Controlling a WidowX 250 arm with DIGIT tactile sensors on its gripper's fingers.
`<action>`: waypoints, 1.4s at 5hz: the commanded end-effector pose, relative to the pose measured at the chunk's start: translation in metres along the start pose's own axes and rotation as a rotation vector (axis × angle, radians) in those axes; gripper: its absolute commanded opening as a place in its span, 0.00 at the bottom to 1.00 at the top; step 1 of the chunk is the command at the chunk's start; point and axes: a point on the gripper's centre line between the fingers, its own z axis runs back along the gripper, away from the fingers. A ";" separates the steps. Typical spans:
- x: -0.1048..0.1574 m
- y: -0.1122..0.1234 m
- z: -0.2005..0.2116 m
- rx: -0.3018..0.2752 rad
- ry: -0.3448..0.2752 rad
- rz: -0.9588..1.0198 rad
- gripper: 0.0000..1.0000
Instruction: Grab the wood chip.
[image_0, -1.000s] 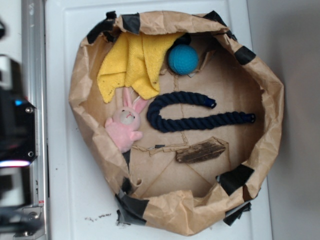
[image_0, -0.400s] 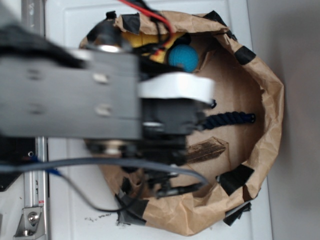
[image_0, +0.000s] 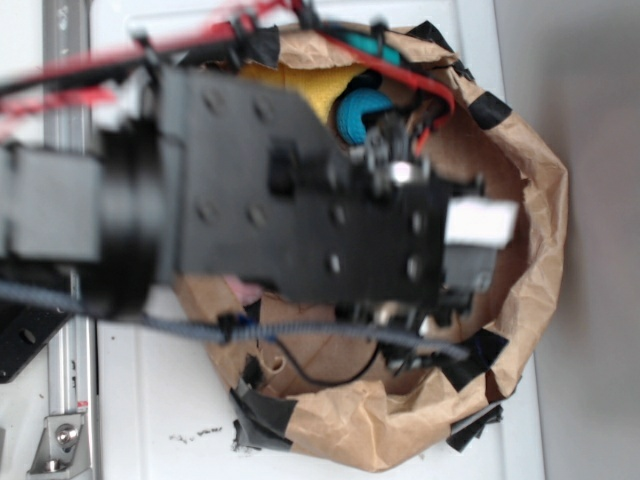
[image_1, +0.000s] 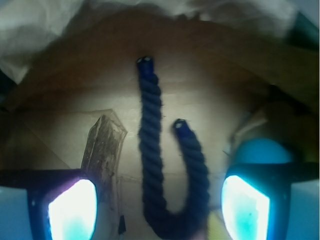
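Observation:
In the wrist view the wood chip (image_1: 104, 147), a flat dark brown sliver, lies on the paper floor at the left, its near end running behind my left finger (image_1: 72, 210). My gripper (image_1: 159, 210) is open, its fingers wide apart with nothing held between them. It hangs above the bend of the dark navy rope (image_1: 160, 170), which shows between the fingers. In the exterior view the arm (image_0: 300, 210) covers the middle of the paper bag (image_0: 530, 200), so the wood chip is hidden there.
A blue ball (image_1: 262, 150) sits just behind my right finger; it also shows as a sliver beside the arm (image_0: 355, 110). A yellow cloth (image_0: 310, 85) lies at the bag's back. The bag's crumpled walls (image_1: 60, 25) ring the floor.
The arm has swung further right across the bag, now covering the rope and the wood chip that showed a second ago.

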 end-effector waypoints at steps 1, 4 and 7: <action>0.003 -0.033 -0.045 -0.025 -0.039 -0.123 1.00; 0.017 -0.030 -0.088 -0.097 0.014 -0.082 0.00; 0.004 -0.032 -0.063 -0.086 -0.003 -0.089 0.00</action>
